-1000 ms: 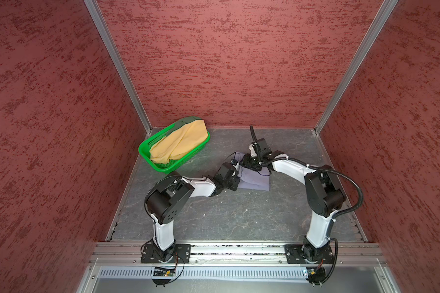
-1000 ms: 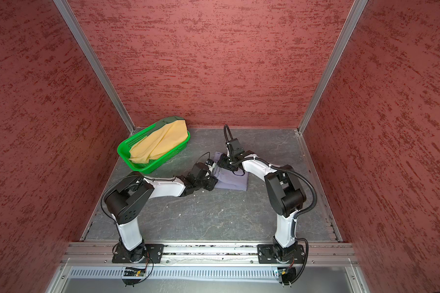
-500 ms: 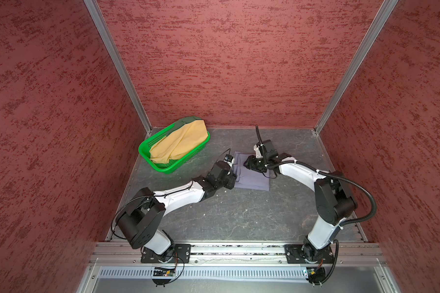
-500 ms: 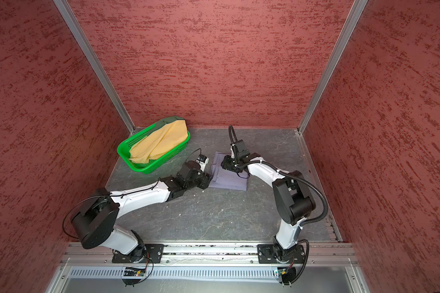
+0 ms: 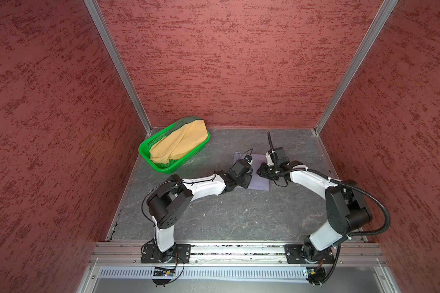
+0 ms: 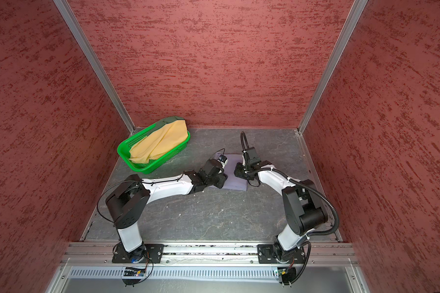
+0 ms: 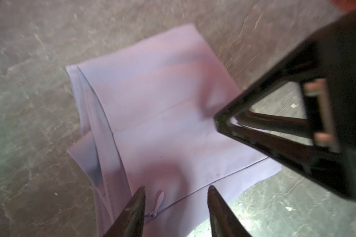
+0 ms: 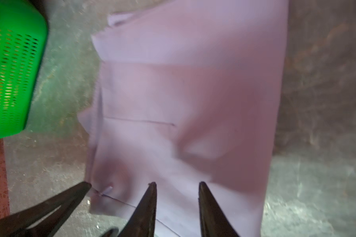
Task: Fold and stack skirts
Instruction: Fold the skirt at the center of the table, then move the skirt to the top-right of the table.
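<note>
One mustard-yellow skirt covers a dark green skirt in the basket.

Your left arm stretches low from its near base toward the far middle, elbow bent and wrist angled down. On the left gripper the jaws are parted with nothing between them. Your right arm arcs in from the right, forearm pointing left and wrist tipped down. The right gripper has its jaws apart too. The 2 grippers face each other, near, with a gap between.
</note>
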